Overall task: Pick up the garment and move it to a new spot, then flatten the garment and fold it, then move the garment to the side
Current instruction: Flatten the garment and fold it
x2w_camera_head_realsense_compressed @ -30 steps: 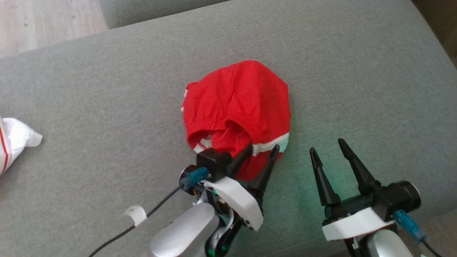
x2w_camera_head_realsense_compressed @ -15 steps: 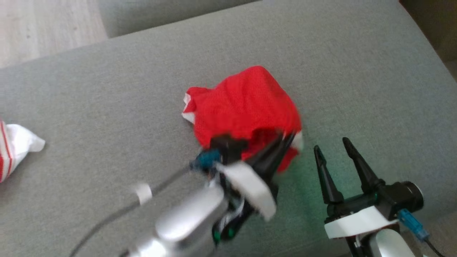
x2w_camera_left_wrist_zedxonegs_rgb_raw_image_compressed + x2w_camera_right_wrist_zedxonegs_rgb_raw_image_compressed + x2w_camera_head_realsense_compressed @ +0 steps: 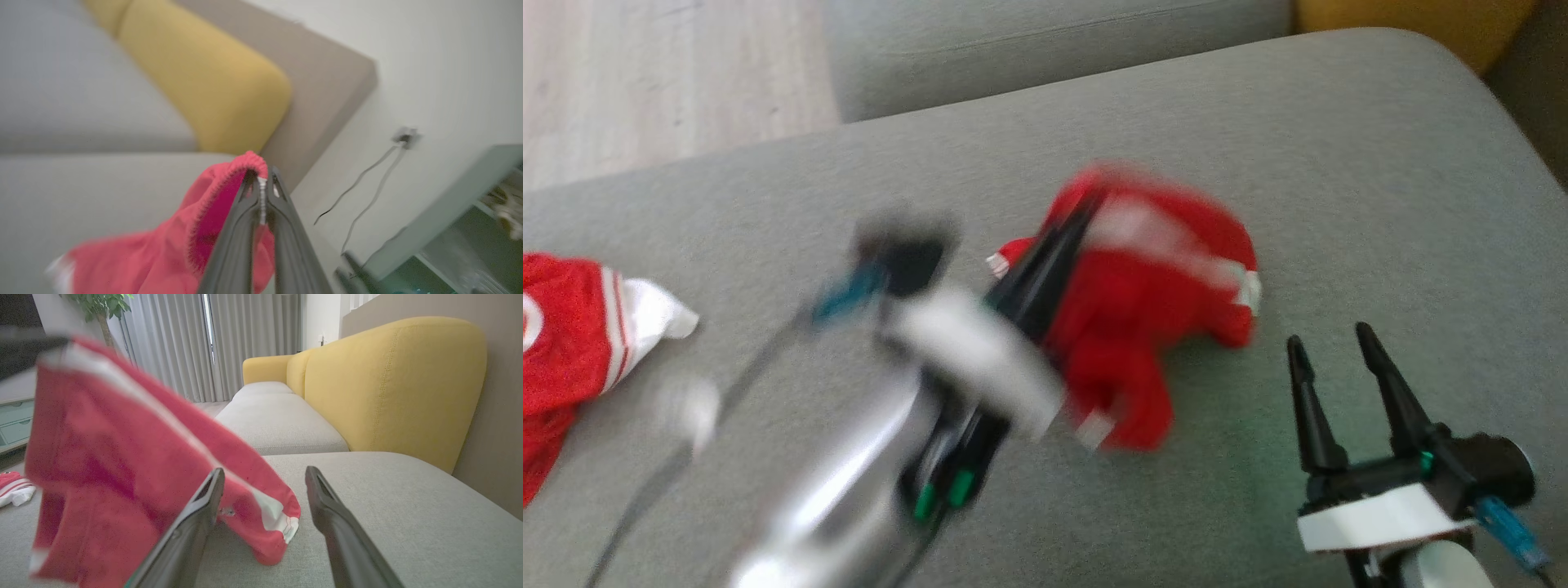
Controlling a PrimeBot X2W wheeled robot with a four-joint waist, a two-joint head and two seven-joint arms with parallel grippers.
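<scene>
A grey sofa seat (image 3: 1339, 163) is spreading under me, with a yellow back cushion (image 3: 388, 384) rising behind and another red-and-white cloth (image 3: 572, 327) lying well apart at my left. My right fingers (image 3: 1395, 400) are gaping wide and empty, just beside the garment (image 3: 1143, 327). My left fingers (image 3: 245, 220) are pinching its elastic hem, holding it above the seat. It is hanging crumpled and blurred, red with white stripes.

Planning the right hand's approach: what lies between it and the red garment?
Bare grey cushion between right hand and red garment, per the head view.
</scene>
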